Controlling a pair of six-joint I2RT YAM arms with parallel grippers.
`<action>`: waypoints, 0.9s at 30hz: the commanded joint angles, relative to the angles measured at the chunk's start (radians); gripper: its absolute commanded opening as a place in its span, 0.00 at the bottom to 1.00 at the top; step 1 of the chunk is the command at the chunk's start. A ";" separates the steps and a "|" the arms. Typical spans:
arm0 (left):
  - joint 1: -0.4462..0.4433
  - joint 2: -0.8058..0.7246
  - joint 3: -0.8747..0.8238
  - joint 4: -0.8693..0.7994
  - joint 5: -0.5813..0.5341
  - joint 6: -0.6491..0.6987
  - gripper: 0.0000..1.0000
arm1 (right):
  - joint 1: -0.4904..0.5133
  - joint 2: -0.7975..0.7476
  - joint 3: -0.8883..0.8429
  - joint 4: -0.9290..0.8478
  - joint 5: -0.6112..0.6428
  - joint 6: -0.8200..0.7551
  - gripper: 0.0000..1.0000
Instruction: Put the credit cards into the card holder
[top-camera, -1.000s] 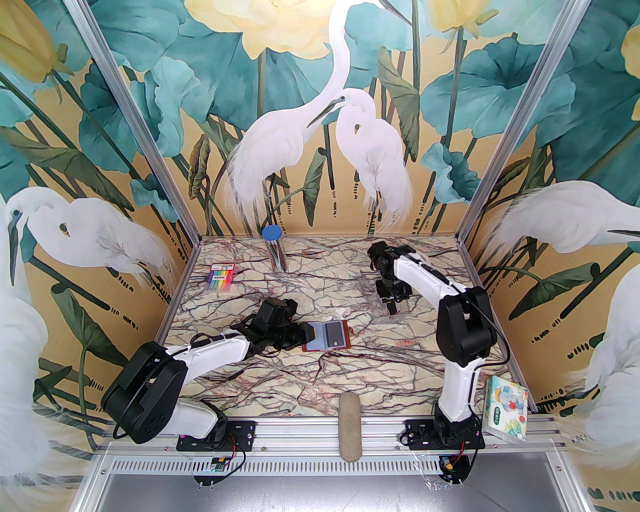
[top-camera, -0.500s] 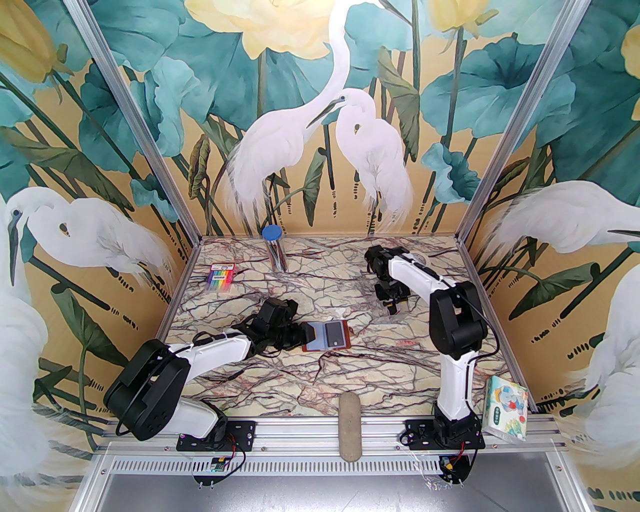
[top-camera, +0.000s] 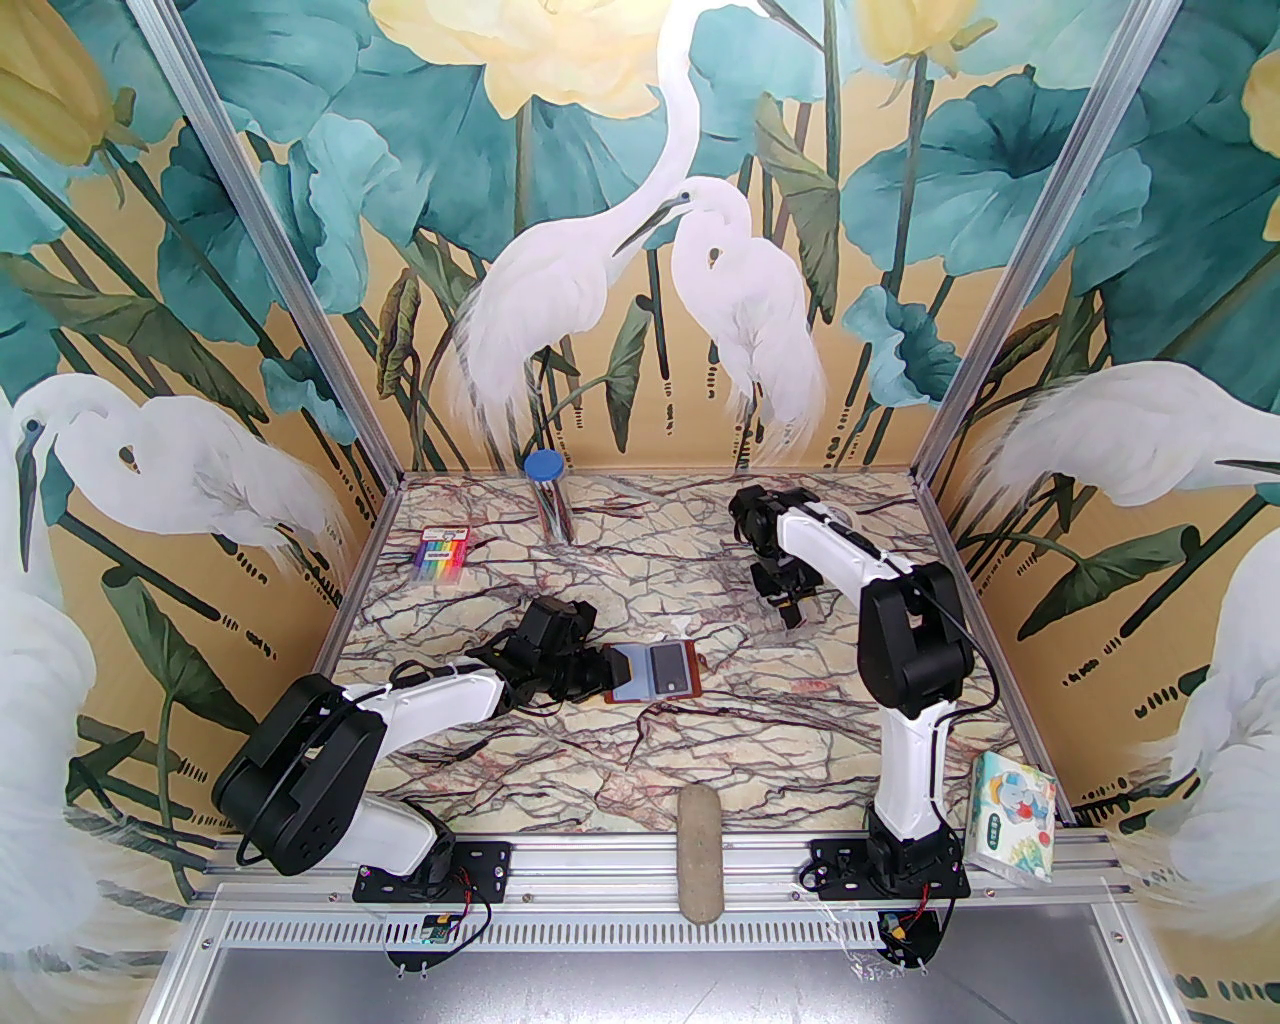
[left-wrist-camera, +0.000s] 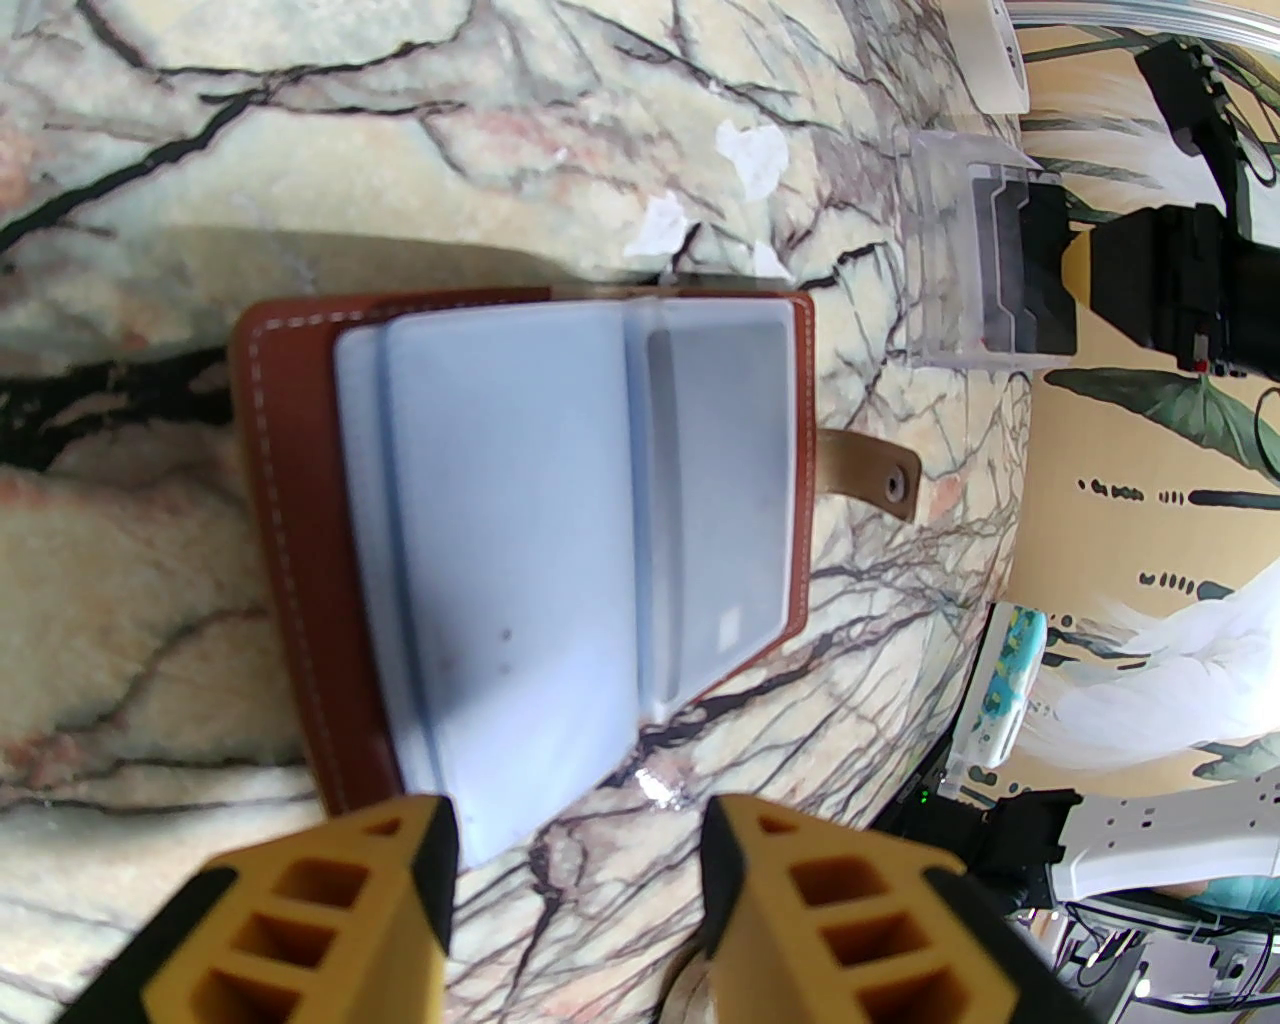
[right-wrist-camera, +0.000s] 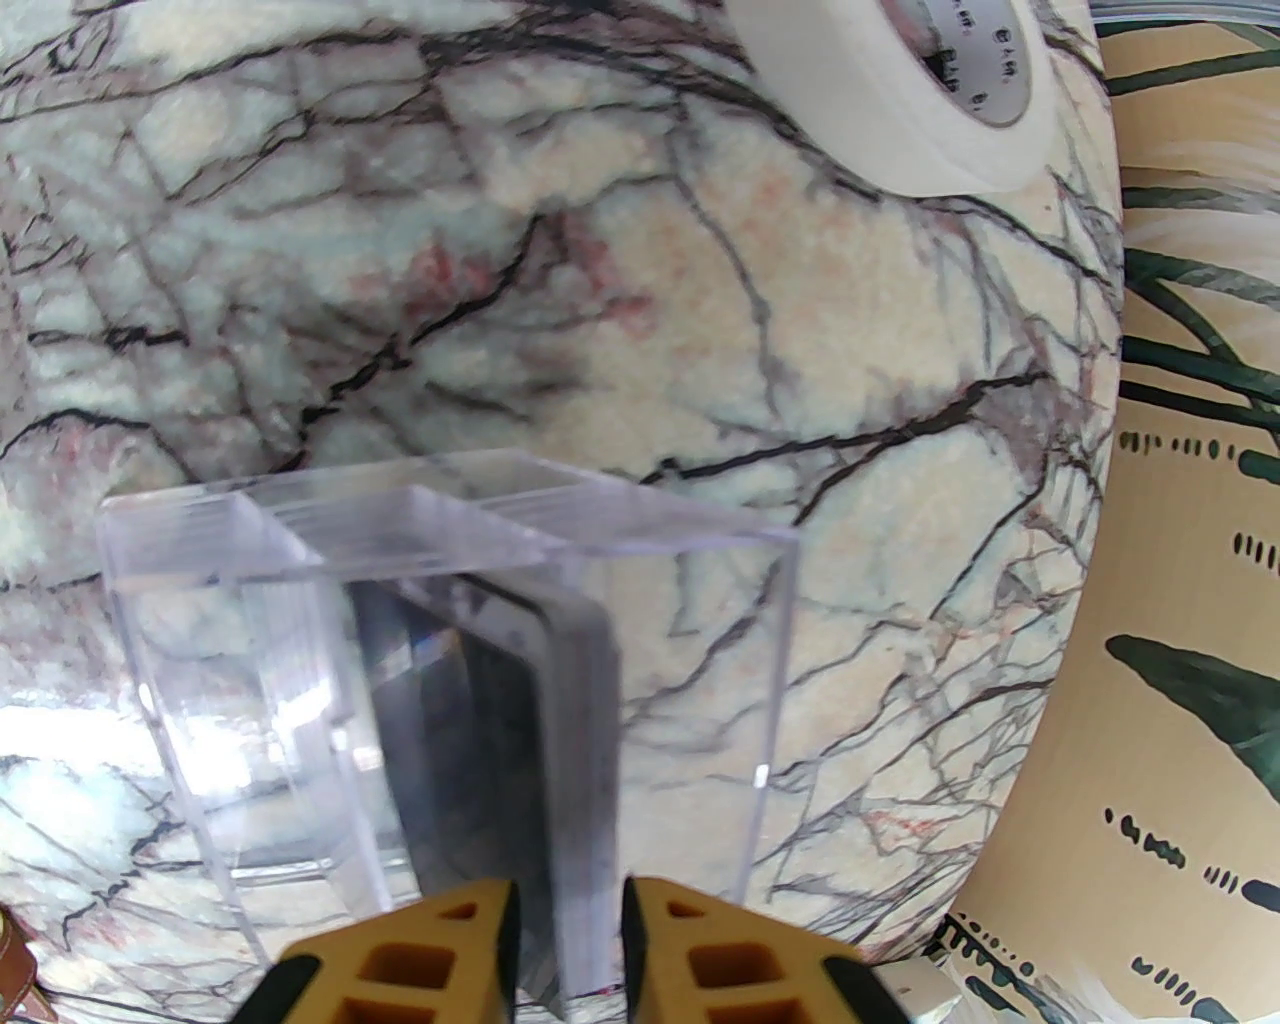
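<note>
Veined marble table (top-camera: 700, 760) under painted herons, card holder (left-wrist-camera: 290, 500) lying open mid-table with bluish sleeves up. Left gripper (left-wrist-camera: 575, 830) at its near edge, fingers apart, gripping nothing. Off to the right, dark credit cards (right-wrist-camera: 520, 720) upright in clear box (right-wrist-camera: 200, 640), right gripper (right-wrist-camera: 567, 890) fingers set narrowly either side of their upper edge, contact impossible to tell.

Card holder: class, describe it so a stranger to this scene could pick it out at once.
On the marble table, look near the middle, just beyond the left gripper. The card holder lies open there. It alone is reddish-brown leather with pale blue sleeves, unlike the rainbow pen pack at far left.
</note>
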 joint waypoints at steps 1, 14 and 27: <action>0.006 0.017 0.006 0.001 0.024 0.005 0.47 | -0.004 0.008 0.025 -0.028 0.043 -0.009 0.26; 0.005 0.015 0.007 -0.002 0.024 0.006 0.46 | -0.004 0.042 0.021 -0.012 -0.019 -0.023 0.39; 0.005 0.021 0.001 0.004 0.026 0.005 0.46 | -0.004 0.073 0.034 -0.035 0.053 -0.020 0.35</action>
